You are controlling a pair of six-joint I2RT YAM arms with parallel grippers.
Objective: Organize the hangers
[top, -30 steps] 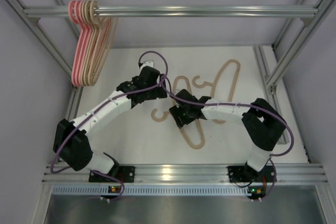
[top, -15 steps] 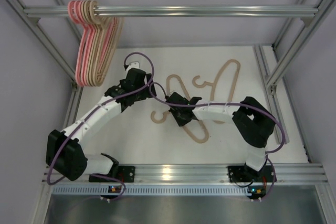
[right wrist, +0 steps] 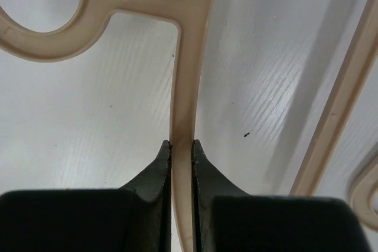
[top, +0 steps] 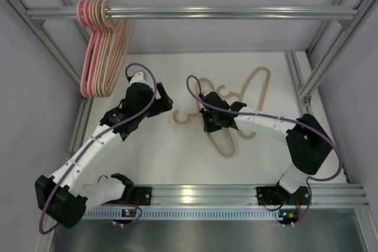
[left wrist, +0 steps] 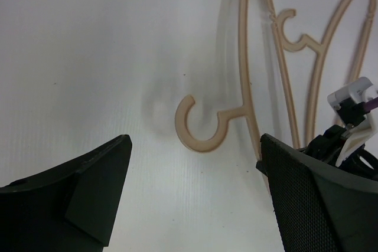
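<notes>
Several pink and beige hangers (top: pixel 101 48) hang bunched at the left end of the silver bar (top: pixel 236 12). Two beige hangers lie on the white table. My right gripper (top: pixel 208 123) is shut on one thin arm of the nearer hanger (top: pixel 224 146); in the right wrist view the pads (right wrist: pixel 162 160) pinch that arm (right wrist: pixel 190 57) just below its hook. The other beige hanger (top: pixel 255 84) lies beside it, its edge (right wrist: pixel 338 101) at the right. My left gripper (top: pixel 163 103) stands open and empty left of the held hanger's hook (left wrist: pixel 201 140).
Aluminium frame rails run along the table's left (top: pixel 80 125) and right (top: pixel 298 81) sides and across the front (top: pixel 201 193). The right arm's purple cable (top: pixel 192 84) loops over the held hanger.
My right gripper has shut on the hanger's arm and risen slightly. The left arm has drawn back to the left, away from the hanger, staying open.
</notes>
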